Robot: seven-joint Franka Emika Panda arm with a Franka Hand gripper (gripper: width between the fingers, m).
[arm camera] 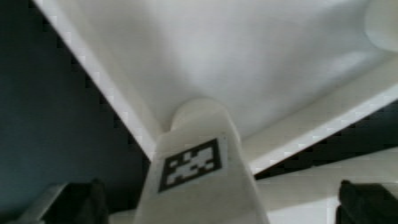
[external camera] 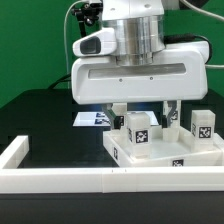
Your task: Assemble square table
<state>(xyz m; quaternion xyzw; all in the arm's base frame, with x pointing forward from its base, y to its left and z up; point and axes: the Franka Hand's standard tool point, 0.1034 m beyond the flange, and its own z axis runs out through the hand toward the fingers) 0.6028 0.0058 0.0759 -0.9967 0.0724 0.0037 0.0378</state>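
At the exterior view's left, the long white rail (external camera: pixel 60 178) borders the black table surface (external camera: pixel 40 115) and acts as a stop for parts. Behind, the marker board (external camera: pixel 92 118) lies flat, partly hidden by the arm. In the centre, the gripper (external camera: pixel 145 110) hovers over the square tabletop (external camera: pixel 165 152), jaws spread wide and gripping nothing. One tagged leg (external camera: pixel 139 131) stands upright on the tabletop between the fingers, apparently seated at a mounting point. The wrist view confirms this: the leg (arm camera: pixel 196 165) rises between the parted fingertips (arm camera: pixel 71 200) without contact. Toward the exterior view's right, a second leg (external camera: pixel 202 125) stands near the tabletop's far edge.
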